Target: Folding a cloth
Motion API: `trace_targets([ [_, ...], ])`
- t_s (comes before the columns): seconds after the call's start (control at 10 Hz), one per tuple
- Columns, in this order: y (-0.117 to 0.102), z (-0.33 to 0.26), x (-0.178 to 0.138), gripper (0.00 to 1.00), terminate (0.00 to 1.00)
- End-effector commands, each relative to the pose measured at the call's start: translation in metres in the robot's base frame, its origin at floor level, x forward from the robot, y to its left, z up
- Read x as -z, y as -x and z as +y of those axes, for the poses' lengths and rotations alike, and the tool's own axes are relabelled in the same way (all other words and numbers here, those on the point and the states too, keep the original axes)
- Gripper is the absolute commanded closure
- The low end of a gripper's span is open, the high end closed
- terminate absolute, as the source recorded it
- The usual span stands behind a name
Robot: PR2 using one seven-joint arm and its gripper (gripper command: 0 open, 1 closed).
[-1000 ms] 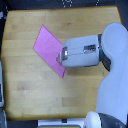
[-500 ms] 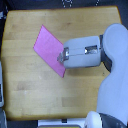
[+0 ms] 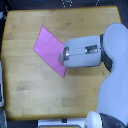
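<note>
The cloth (image 3: pixel 49 49) is a plain pink-magenta sheet lying flat on the wooden tabletop (image 3: pixel 30 95), turned like a diamond, left of centre in the exterior view. My gripper (image 3: pixel 63 55) reaches in from the exterior view's right on a grey-white forearm (image 3: pixel 87 52). Its tip sits at the cloth's right edge, over the lower right side. The picture is too blurred to show the fingers, or whether they hold the fabric. Part of the cloth's right edge is hidden under the gripper.
The robot's white body (image 3: pixel 116 85) fills the exterior view's right and lower right. A pale object (image 3: pixel 2 92) stands at the left table edge. Dark items (image 3: pixel 67 4) lie beyond the far edge.
</note>
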Motion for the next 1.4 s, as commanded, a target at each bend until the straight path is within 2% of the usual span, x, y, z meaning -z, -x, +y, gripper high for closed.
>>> trace_targets([
  [0.0, -0.007, 0.015, 0.01, 1.0, 0.0],
  [0.4, -0.007, 0.01, 0.008, 1.0, 0.0],
  [0.5, -0.017, 0.014, 0.01, 1.0, 0.0],
  [0.7, -0.02, 0.013, 0.012, 1.0, 0.0],
  [1.3, -0.018, 0.009, 0.002, 1.0, 0.0],
])
